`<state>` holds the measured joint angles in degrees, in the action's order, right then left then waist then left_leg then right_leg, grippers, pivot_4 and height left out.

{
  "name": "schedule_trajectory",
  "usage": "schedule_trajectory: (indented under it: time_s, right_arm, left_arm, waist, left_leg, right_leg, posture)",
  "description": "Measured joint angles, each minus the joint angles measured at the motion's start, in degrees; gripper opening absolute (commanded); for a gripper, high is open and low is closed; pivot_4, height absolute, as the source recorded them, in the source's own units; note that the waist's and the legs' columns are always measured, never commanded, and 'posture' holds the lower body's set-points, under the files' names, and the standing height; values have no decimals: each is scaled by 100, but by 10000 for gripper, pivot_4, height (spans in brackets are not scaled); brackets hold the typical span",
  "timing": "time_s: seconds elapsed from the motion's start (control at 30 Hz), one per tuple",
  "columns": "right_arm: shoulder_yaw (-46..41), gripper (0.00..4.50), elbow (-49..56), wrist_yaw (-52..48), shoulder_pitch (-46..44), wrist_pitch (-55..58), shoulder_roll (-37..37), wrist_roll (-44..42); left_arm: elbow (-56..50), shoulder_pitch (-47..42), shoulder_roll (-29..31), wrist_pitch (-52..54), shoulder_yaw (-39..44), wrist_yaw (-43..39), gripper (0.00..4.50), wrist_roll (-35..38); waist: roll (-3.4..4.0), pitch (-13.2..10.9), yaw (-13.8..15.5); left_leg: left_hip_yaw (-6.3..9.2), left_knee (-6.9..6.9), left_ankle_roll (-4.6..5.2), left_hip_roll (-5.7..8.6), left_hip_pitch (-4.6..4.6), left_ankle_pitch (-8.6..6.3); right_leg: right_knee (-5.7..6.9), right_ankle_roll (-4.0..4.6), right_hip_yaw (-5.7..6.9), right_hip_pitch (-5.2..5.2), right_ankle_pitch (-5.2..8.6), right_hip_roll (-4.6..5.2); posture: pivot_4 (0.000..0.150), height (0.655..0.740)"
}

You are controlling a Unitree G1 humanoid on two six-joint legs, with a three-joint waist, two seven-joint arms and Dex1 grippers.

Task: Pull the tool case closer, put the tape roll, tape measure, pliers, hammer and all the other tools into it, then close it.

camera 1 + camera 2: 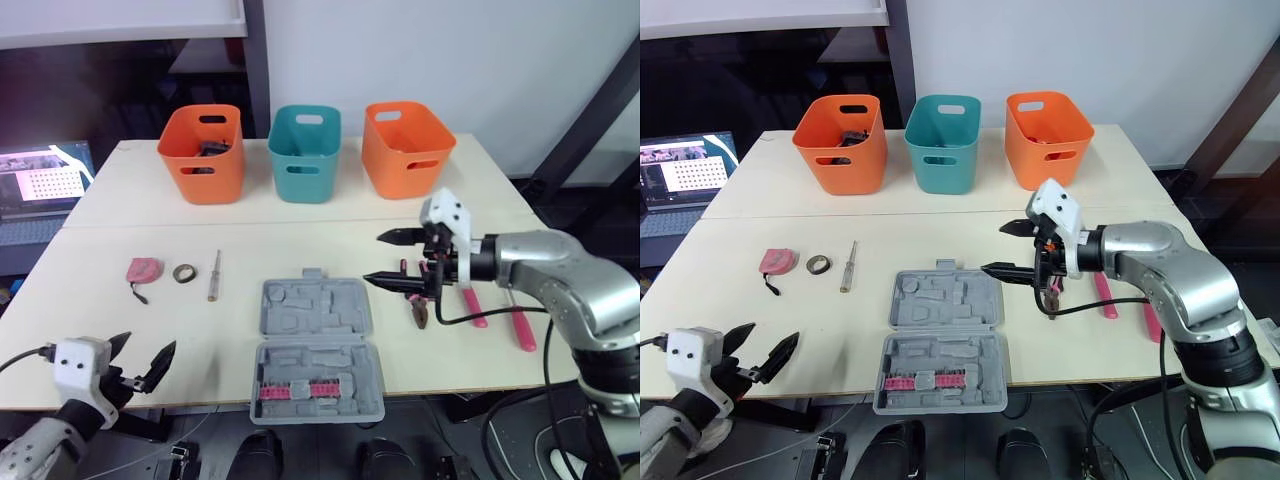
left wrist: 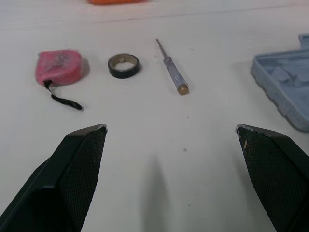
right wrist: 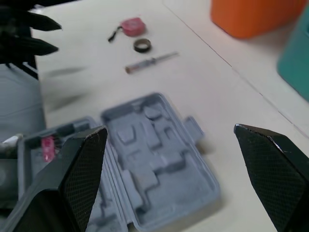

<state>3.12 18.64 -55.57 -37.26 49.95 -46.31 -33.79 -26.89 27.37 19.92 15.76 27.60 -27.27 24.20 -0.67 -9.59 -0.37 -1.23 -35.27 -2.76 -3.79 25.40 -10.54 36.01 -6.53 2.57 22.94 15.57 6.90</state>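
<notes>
Left eye view, grey tool case (image 1: 315, 322) open, left pincer (image 1: 148, 343) apart, right pincer (image 1: 373, 259) apart

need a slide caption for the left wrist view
Open left gripper faces the pink tape measure, tape roll, screwdriver and edge of the grey tool case

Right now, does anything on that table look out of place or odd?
Nothing looks spilled or broken. Only the open tool case stands out: its near half seems to poke slightly past the table's front edge.
</notes>
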Motion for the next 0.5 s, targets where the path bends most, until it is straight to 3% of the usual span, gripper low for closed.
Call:
schedule_trajectory:
  time_s: [0.2, 0.3, 0.5]
  right_arm:
    - [130, 44510, -96, -407, -190, 94, -99, -74]
    - [129, 44510, -69, -461, -217, 95, -134, -89]
    - [29, 44510, 283, -299, -171, 279, -195, -178]
  left_arm:
    - [-235, -100, -361, 240, -212, 811, 45000, -313]
    - [-423, -321, -301, 1046, -423, 1214, 45000, -346]
    - [-470, -1652, 96, 2202, -565, 1519, 45000, -109]
  waist:
    - [0, 0, -8]
    - [-1, 0, 0]
    - [0, 0, 91]
  left_leg:
    - [-2, 1, 0, -1, 0, 0]
    - [-2, 0, 0, 0, 0, 0]
    - [-2, 1, 1, 0, 1, 1]
  right_leg:
    - [3, 0, -3, 4, 0, -2]
    - [4, 0, -4, 5, 0, -2]
    - [11, -2, -7, -12, -1, -8]
  posture:
    - [1500, 7400]
    - [1500, 7400]
    - [1500, 7400]
